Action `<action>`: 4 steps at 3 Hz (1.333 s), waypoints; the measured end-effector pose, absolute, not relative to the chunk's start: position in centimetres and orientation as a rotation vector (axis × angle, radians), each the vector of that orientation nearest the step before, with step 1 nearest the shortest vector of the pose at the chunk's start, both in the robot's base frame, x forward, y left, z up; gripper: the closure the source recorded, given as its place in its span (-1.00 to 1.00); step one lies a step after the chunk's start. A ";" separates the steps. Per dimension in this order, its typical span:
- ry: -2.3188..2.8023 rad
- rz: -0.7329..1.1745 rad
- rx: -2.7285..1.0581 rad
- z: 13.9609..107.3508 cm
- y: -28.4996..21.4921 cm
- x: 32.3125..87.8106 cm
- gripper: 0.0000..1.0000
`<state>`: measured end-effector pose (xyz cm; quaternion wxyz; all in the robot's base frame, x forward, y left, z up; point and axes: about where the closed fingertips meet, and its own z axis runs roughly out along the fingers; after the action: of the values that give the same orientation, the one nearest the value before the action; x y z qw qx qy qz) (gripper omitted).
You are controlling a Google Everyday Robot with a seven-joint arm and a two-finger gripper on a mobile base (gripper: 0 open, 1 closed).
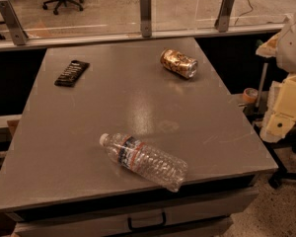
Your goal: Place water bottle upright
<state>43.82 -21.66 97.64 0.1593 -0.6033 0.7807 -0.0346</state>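
Observation:
The water bottle (144, 160) lies on its side near the front edge of the grey table (138, 98). It is clear ribbed plastic, with its white cap pointing left and a narrow blue, white and red label band near the neck. My gripper (282, 116) is the cream-coloured part of the arm at the right edge of the view. It is off the table's right side, well apart from the bottle, and holds nothing that I can see.
A gold can (178, 63) lies on its side at the back right of the table. A black bar-shaped packet (72, 73) lies at the back left. A glass rail with metal posts (145, 15) runs behind the table. A drawer handle (147, 222) sits below the front edge.

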 end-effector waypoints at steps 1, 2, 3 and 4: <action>2.231 -0.099 -1.724 97.6 -21.7 43.8 -1.00; 2.229 -0.032 -1.742 96.1 -17.6 43.8 -1.00; 2.241 0.050 -1.763 93.9 -11.6 44.4 -1.00; 2.297 0.116 -1.771 91.4 -6.4 45.0 -1.00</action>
<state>44.96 -6.37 91.40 0.1193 -0.6058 0.7856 0.0398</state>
